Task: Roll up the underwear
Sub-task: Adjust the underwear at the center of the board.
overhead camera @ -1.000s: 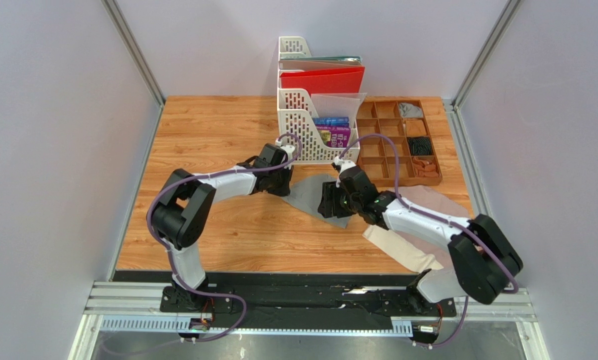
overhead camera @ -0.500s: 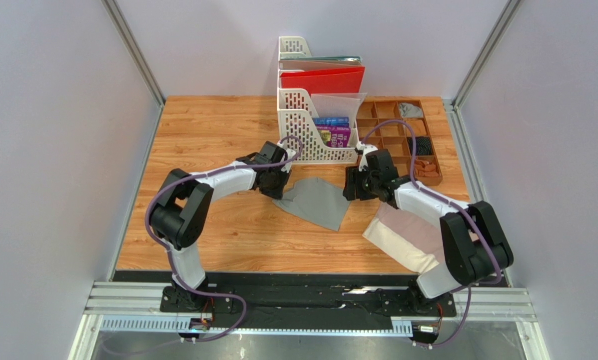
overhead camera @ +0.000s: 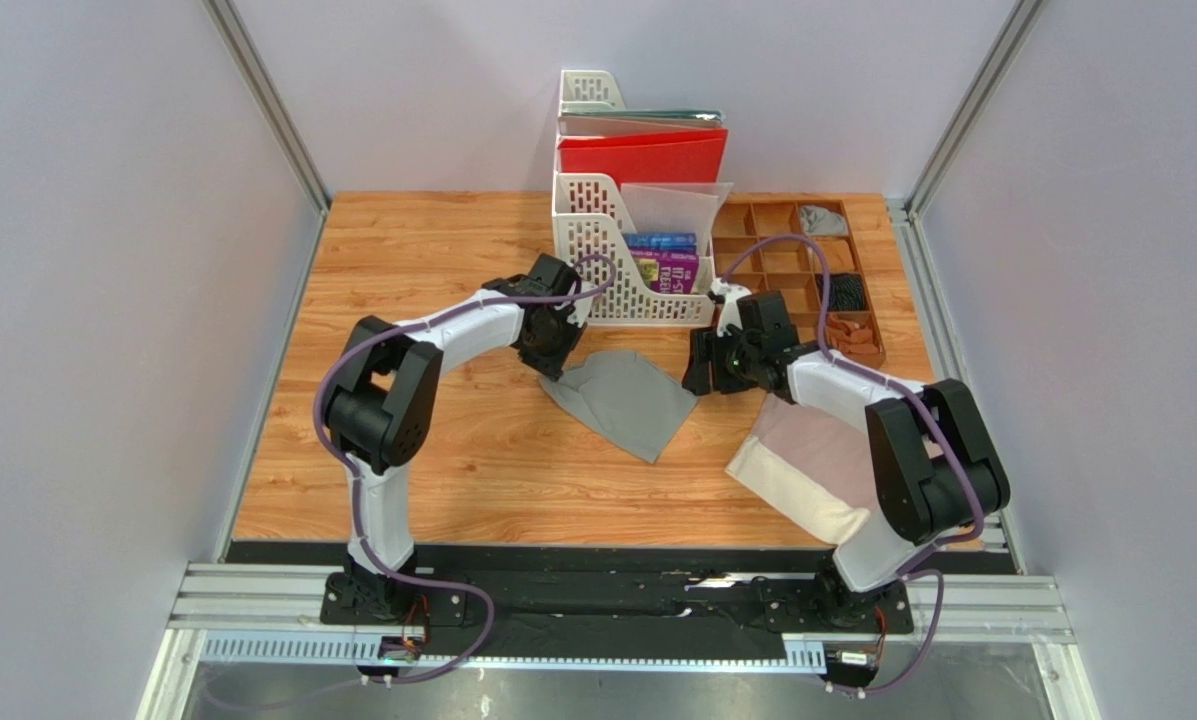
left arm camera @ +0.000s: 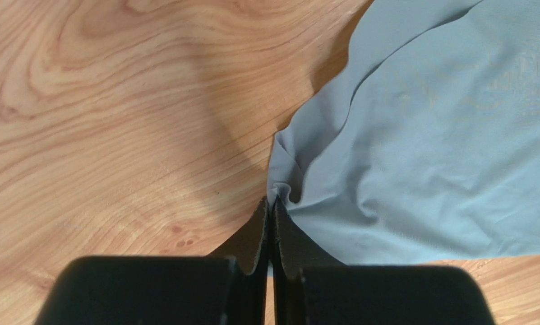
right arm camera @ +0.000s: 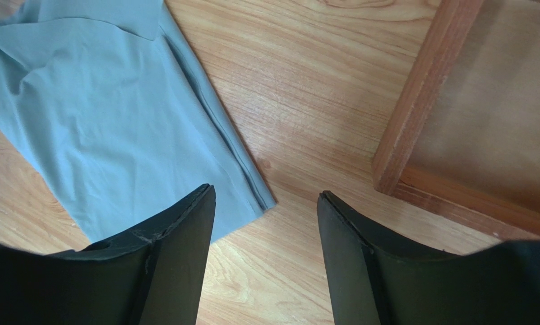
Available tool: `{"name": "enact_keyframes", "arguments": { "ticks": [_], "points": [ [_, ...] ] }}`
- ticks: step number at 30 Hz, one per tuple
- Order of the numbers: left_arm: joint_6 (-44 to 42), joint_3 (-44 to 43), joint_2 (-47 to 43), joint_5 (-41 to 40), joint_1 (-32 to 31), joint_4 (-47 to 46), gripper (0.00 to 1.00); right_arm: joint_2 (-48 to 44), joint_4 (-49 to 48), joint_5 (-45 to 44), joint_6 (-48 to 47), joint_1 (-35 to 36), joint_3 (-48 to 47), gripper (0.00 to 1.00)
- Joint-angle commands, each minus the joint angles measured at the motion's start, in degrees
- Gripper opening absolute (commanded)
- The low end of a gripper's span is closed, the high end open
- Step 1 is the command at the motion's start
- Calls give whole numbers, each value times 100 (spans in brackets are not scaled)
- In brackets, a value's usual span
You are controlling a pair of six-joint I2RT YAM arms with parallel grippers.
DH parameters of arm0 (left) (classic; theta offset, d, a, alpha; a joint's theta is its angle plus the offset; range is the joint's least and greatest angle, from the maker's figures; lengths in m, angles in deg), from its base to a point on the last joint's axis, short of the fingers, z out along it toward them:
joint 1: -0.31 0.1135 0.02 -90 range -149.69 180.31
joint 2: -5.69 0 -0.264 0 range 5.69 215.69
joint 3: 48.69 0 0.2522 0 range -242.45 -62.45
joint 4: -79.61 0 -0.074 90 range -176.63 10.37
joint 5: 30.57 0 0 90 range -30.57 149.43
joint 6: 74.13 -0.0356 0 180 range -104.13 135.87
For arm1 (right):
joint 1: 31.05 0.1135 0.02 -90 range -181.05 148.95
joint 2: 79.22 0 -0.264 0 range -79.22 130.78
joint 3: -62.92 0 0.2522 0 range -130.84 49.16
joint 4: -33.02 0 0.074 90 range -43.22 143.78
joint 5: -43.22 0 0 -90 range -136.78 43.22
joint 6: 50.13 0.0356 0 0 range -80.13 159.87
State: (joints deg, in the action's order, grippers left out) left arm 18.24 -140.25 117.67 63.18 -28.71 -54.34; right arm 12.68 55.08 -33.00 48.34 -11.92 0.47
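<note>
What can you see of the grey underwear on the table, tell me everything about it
The grey underwear is a plain mid-grey garment of thin, smooth cloth, lying spread mostly flat on the wooden table, just in front of the white file rack. Its edge at the left gripper is gathered into small folds, pinched between that gripper's shut fingers. The right gripper hovers open by its opposite hemmed corner, not gripping it.
</note>
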Motion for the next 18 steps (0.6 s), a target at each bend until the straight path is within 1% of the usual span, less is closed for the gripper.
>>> {"name": "enact_keyframes", "arguments": {
  "ticks": [1,5,12,18],
  "points": [
    [-202,-656,315,64,168,31,0,223,-153,677,-109,-42,-185,61],
    [-237,-912,517,82,177,181,0,460,-21,757,-126,-42,-281,60],
    [-228,-948,597,47,177,190,0,566,-83,678,-91,-50,-255,59],
    [-220,-851,562,38,177,163,0,514,6,749,-47,-24,-203,53]
  ]
}}
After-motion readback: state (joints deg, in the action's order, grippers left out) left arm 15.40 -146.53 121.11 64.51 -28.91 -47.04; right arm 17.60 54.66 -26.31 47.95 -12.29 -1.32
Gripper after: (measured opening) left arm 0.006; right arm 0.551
